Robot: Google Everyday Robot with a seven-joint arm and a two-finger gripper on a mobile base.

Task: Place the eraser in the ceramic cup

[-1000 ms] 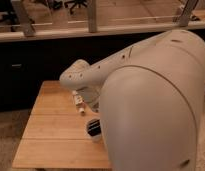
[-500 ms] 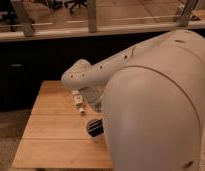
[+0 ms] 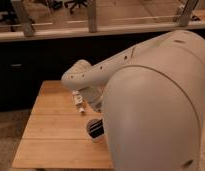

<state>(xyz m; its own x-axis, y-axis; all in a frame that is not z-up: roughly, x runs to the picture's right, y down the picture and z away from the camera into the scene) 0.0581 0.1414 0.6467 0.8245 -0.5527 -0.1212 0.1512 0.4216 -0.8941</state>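
Robot's big white arm (image 3: 156, 100) blocks foreground; ceramic cup (image 3: 94, 129) sits on wooden table (image 3: 51, 125) w/ hand (image 3: 78, 101) beyond, shut; eraser not discernible – risk: release off-target, misses cup

Place: I read this as an office, though my view is dim.
Evidence: wheeled office chairs (image 3: 76, 5) beyond the glass partition (image 3: 131, 12); dark counter (image 3: 46, 55) behind my wooden table's (image 3: 51, 135) far edge.
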